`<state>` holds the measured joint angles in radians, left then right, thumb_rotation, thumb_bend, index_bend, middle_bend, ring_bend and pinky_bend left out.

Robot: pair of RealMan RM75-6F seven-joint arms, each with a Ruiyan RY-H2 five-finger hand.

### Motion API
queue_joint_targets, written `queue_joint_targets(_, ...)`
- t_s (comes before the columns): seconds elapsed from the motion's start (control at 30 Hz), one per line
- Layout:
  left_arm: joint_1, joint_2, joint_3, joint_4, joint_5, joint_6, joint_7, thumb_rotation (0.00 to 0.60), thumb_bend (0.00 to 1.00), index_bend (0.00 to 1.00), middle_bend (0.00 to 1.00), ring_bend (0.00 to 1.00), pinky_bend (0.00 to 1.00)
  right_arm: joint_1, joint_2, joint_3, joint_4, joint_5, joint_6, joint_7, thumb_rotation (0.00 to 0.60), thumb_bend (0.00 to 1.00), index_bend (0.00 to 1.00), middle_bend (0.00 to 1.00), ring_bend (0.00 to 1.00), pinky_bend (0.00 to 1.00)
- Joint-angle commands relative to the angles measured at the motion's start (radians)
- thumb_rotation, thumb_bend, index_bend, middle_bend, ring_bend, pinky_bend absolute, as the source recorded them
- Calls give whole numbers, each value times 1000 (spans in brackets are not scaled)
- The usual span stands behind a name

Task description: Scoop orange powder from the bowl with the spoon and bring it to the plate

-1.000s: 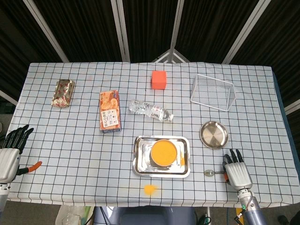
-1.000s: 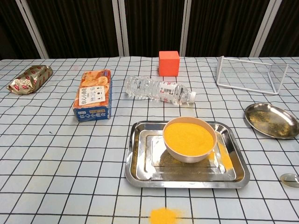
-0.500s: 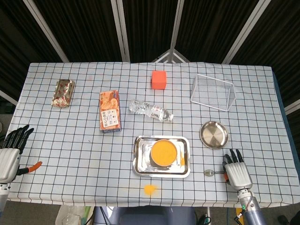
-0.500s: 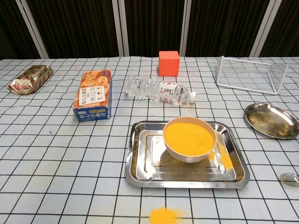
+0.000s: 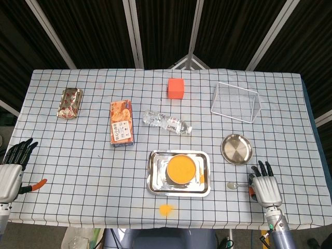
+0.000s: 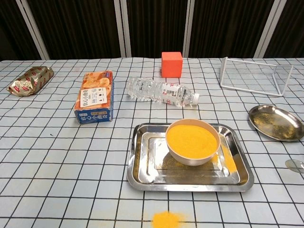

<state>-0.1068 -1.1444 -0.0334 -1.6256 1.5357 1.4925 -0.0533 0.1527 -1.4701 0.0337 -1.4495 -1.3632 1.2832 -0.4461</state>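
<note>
A white bowl (image 5: 181,169) (image 6: 192,141) full of orange powder stands in a steel tray (image 5: 153,181) (image 6: 138,167) at the table's front middle. To its right lies the round steel plate (image 5: 236,149) (image 6: 276,122), dusted with a little powder. My right hand (image 5: 265,190) is at the front right corner, back up, holding the handle of a metal spoon (image 5: 232,184) (image 6: 295,165). The spoon's bowl points left and looks empty, just in front of the plate. At the front left edge my left hand (image 5: 11,168) has its fingers spread and holds nothing.
A heap of spilled orange powder (image 5: 165,209) (image 6: 166,219) lies in front of the tray. Behind it are a cracker box (image 5: 121,124), a lying water bottle (image 5: 167,122), an orange cube (image 5: 176,88), a wire rack (image 5: 236,101) and a snack packet (image 5: 70,102). The orange thing at my left hand is its thumb.
My right hand has risen slightly, and the spoon has risen with it. The left hand has stayed still.
</note>
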Motion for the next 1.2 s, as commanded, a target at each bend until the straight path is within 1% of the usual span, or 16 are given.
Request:
queue_joint_targets(0.03, 0, 0, 1, 0, 1, 0, -1, 600, 8, 0, 0, 0, 0, 3, 25, 28, -61, 26, 11, -1, 600, 506, 614, 242, 0, 0)
queue_joint_targets(0.13, 0, 1, 0, -1, 2, 0, -1, 600, 8, 0, 0, 0, 0, 13, 39, 53, -117, 47, 17, -23, 600, 505, 614, 242, 0, 0)
queue_joint_targets(0.3, -1, 1, 0, -1, -1, -2, -2, 600, 8, 0, 0, 0, 0, 42, 47, 86, -218, 83, 20, -115, 600, 505, 614, 242, 0, 0)
queue_joint_targets(0.47, 0, 3, -2, -3, -6, -2, 0, 600, 8, 0, 0, 0, 0, 80, 2, 112, -293, 111, 30, -225, 600, 505, 614, 242, 0, 0)
queue_joint_targets(0.63, 1, 5, -3, -4, -11, -3, -9, 600, 8, 0, 0, 0, 0, 126, -57, 130, -334, 138, 37, -358, 600, 506, 613, 242, 0, 0)
queue_joint_targets(0.83, 0, 10, -4, -9, -19, -11, -22, 600, 8, 0, 0, 0, 0, 176, -143, 146, -338, 198, 54, -503, 600, 505, 614, 242, 0, 0)
queue_joint_targets(1.03, -1, 18, -4, -17, -21, -15, -38, 600, 8, 0, 0, 0, 0, 219, -239, 163, -290, 246, 70, -569, 600, 506, 614, 242, 0, 0)
queue_joint_targets(1.2, -1, 21, -3, -20, -21, -20, -47, 600, 8, 0, 0, 0, 0, 256, -300, 177, -255, 267, 89, -627, 600, 506, 614, 242, 0, 0)
